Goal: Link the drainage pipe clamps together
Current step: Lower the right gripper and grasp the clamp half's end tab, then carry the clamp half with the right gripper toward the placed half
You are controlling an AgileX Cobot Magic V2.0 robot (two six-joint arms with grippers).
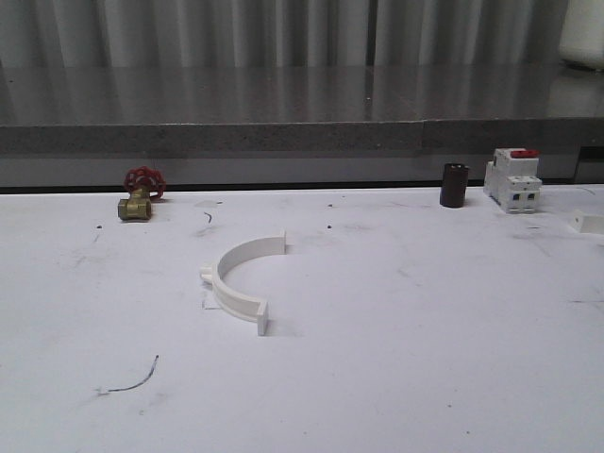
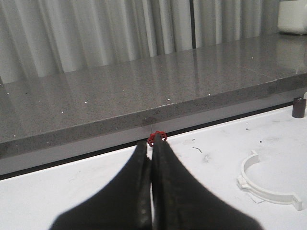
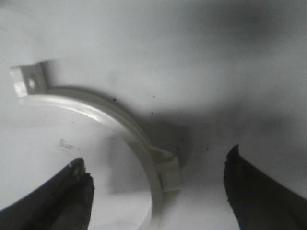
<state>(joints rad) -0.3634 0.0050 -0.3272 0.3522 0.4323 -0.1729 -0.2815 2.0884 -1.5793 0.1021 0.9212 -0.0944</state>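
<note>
One white half-ring drainage pipe clamp (image 1: 238, 281) lies on the white table near the middle, its open side facing right; it also shows in the left wrist view (image 2: 266, 188). My left gripper (image 2: 151, 142) is shut with nothing in it, well off from that clamp. My right gripper (image 3: 154, 159) is open above a white clamp half (image 3: 108, 115) lying on the table. That half's arc and outer tab (image 3: 170, 176) sit between the two fingers, and its holed flange (image 3: 29, 81) is further out. A white piece (image 1: 590, 224) pokes in at the table's right edge.
A brass valve with a red handwheel (image 1: 140, 195) stands at the back left. A black cylinder (image 1: 453, 185) and a white breaker with a red switch (image 1: 513, 179) stand at the back right. A grey stone ledge (image 1: 283, 123) runs behind the table. A thin dark scuff mark is on the table front left.
</note>
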